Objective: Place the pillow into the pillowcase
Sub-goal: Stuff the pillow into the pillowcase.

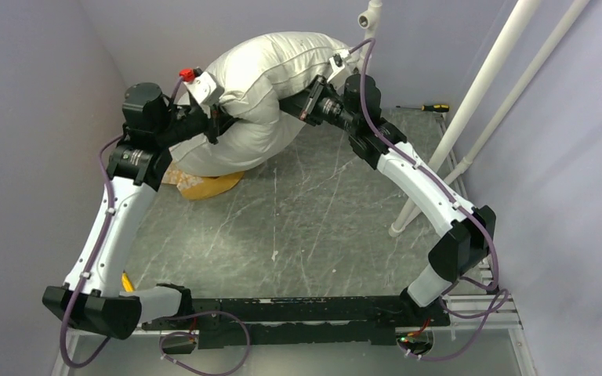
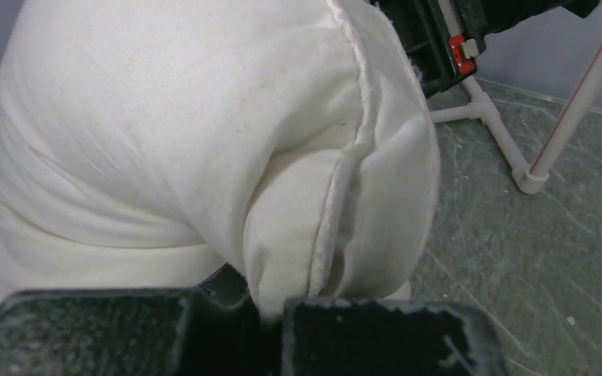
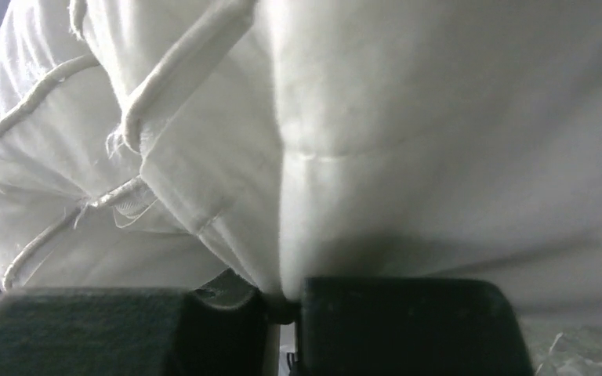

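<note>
The plump white pillow [image 1: 270, 82] is lifted and arched at the back of the table, against the rear wall. My left gripper [image 1: 218, 119] is shut on a fold of the pillow [image 2: 204, 141] by its piped seam, at its left lower side. My right gripper [image 1: 304, 102] is shut on the pillow [image 3: 407, 117] from the right, fabric pinched between its pads. Only a bit of the orange-yellow pillowcase [image 1: 208, 186] shows, flat on the table under the pillow's lower end. Both grippers' fingertips are buried in cloth.
A screwdriver with a yellow-and-black handle [image 1: 433, 107] lies at the back right. White pipes [image 1: 478, 94] slant down along the right side to a foot on the table [image 2: 529, 178]. Grey walls close in on the left, back and right.
</note>
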`<state>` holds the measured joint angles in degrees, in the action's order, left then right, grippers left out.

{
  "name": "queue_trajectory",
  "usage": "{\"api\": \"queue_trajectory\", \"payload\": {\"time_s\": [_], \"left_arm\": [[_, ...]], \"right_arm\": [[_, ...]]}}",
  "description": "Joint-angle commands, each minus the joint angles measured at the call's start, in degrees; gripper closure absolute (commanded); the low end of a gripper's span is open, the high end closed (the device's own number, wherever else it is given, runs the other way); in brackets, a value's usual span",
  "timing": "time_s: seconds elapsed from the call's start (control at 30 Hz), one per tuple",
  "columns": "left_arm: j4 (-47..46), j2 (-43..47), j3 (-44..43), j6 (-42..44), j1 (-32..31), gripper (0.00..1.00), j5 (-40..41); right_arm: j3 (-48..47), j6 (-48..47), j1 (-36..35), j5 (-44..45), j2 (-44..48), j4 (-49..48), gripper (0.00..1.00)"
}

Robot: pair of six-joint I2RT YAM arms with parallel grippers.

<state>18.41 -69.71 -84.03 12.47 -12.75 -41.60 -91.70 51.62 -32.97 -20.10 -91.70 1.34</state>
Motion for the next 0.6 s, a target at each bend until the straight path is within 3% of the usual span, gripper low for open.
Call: {"api": "queue_trajectory", "payload": {"time_s": [0.0, 0.07, 0.1, 0.17, 0.27, 0.4, 0.57], "left_arm": [[-3.65, -2.10, -2.92, -4.49, -2.19, 1.00, 3.71], [-1.97, -3.08, -5.65, -5.68, -2.19, 1.00, 9.71], [-0.77, -3.74, -7.02, -6.02, -2.17, 1.00, 13.02], [2.10, -5.14, -10.53, -6.37, -2.12, 1.00, 18.84], [3.97, -6.18, -13.22, -8.20, -2.10, 1.00, 25.70], [2.95, -5.65, -14.37, -10.10, -1.79, 1.00, 32.39], [6.80, -6.97, -18.50, -10.03, -0.50, 1.00, 36.43]], "right_arm": [[-8.17, -4.20, -2.43, -3.99, 1.14, -0.68, 0.71], [-5.51, -7.42, -2.45, 0.79, 5.66, 3.43, 0.32], [-3.19, -8.62, -2.40, 3.33, 8.55, 4.32, 0.18], [2.14, -10.39, -2.45, 8.57, 14.49, 6.63, 0.06], [8.26, -10.93, -2.40, 13.32, 21.96, 12.03, 0.02], [21.46, -5.05, -2.36, 11.51, 27.06, 10.54, 0.02], [39.69, 5.82, -2.43, 5.28, 27.07, -6.82, 0.03]]}}
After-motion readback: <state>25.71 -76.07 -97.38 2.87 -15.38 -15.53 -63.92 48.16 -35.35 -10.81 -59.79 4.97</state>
